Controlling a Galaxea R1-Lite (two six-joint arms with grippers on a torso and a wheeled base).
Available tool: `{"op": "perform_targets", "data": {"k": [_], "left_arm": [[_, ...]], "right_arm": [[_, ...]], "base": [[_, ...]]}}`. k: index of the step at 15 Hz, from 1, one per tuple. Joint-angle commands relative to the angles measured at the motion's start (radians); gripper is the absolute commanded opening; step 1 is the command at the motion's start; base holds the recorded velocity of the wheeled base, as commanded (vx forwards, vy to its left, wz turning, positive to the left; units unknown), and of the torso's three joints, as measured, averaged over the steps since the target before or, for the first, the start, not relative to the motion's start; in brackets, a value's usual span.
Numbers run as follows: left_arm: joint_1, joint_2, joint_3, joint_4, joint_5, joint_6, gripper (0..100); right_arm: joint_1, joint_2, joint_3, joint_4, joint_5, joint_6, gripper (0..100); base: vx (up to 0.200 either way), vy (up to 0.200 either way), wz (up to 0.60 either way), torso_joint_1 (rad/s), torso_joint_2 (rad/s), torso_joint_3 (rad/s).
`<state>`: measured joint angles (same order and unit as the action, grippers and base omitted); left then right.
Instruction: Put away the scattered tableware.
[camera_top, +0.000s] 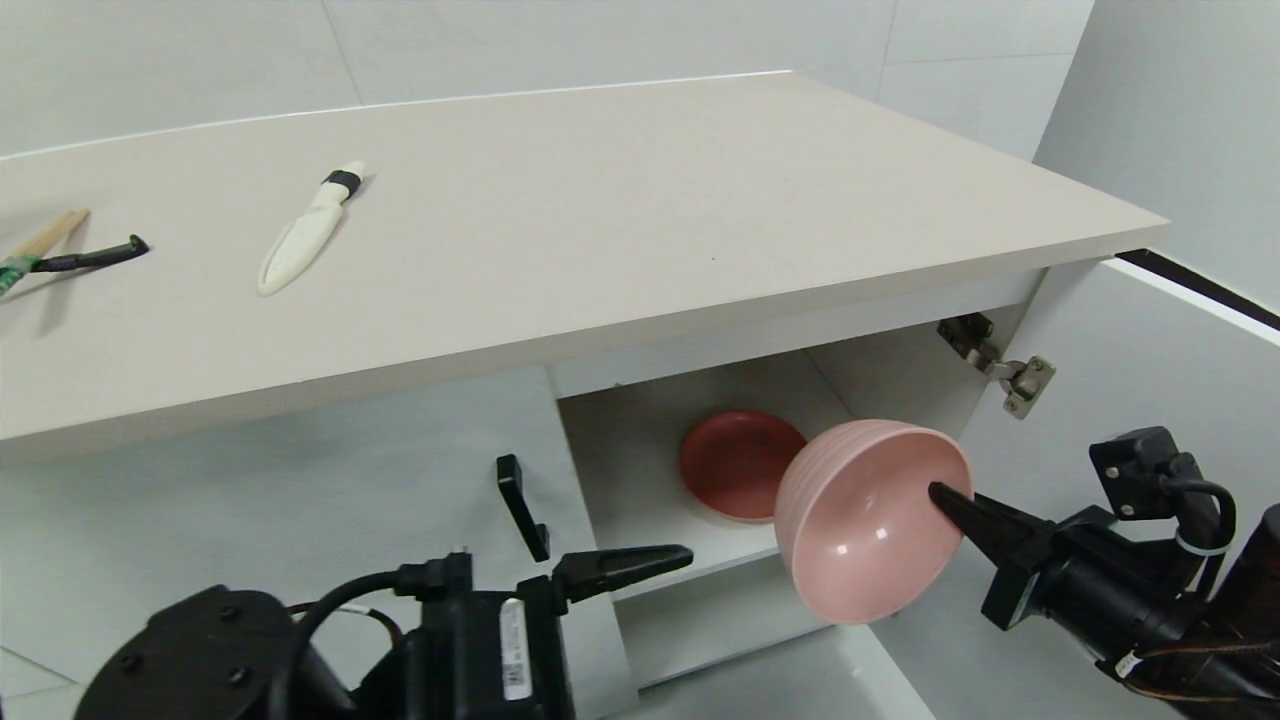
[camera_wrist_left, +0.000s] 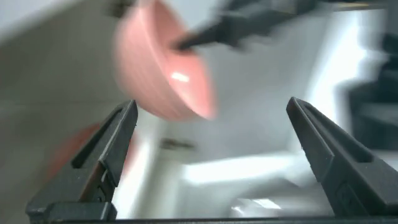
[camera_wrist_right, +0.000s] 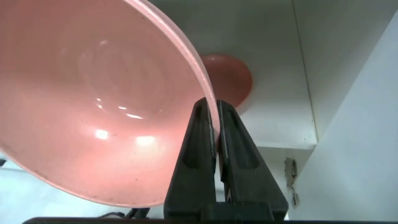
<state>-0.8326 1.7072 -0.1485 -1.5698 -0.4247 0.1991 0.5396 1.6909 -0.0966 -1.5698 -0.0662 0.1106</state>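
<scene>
Currently your right gripper pinches one pink bowl by its rim, your left gripper is spread, empty; one red plate sits in the cabinet.

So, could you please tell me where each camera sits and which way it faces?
Head view: on the head, looking down at counter and open cabinet; both arms show.
Left wrist view: behind the open left gripper, facing the pink bowl.
Right wrist view: behind the right gripper clamped on the bowl's rim, facing the red plate.
Shared: the bowl, in all three.

Kitchen; counter w/ cabinet (tiled wall)
</scene>
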Motion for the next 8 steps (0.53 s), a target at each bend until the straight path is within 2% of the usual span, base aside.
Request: {"op": "perform_targets", "data": {"k": [1,2,3,5,6,7,8], "left_arm": [[0.109,-0.101,0.102,-0.001,-0.117,-0.009,100],[0.133,-0.149,0.145,-0.001,-0.177,-0.006,100],[0.135,-0.213,0.149,0.004,-0.200,-0.004,100],[0.136,-0.374,0.147,0.057,-0.203,-0.007,100],[0.142,-0.508,0.147,0.137,-0.203,-0.001,100],[0.213,-0.698,0.145,0.292,-0.201,-0.001,100],[0.270,-0.775,0.141,0.367,-0.201,-0.001,100]], "right_arm": [[0.000,0.015,0.001,-0.001,0.000,0.000,0],[0.000,0.018,0.001,-0.001,0.000,0.000,0],[0.000,0.020,0.003,-0.001,0.000,0.000,0],[0.000,0.021,0.006,-0.001,0.000,0.000,0],[0.000,0.021,0.008,-0.001,0.002,0.000,0],[0.000,0.024,0.008,-0.001,0.000,0.000,0],[0.000,0.032,0.006,-0.001,0.000,0.000,0]], "base": [[0.000,0.000,0.00,0.000,0.00,0.000],[0.000,0.000,0.00,0.000,0.00,0.000],[0.000,0.000,0.00,0.000,0.00,0.000],[0.000,0.000,0.00,0.000,0.00,0.000],[0.000,0.000,0.00,0.000,0.00,0.000],[0.000,0.000,0.00,0.000,0.00,0.000],[0.000,0.000,0.00,0.000,0.00,0.000]]}}
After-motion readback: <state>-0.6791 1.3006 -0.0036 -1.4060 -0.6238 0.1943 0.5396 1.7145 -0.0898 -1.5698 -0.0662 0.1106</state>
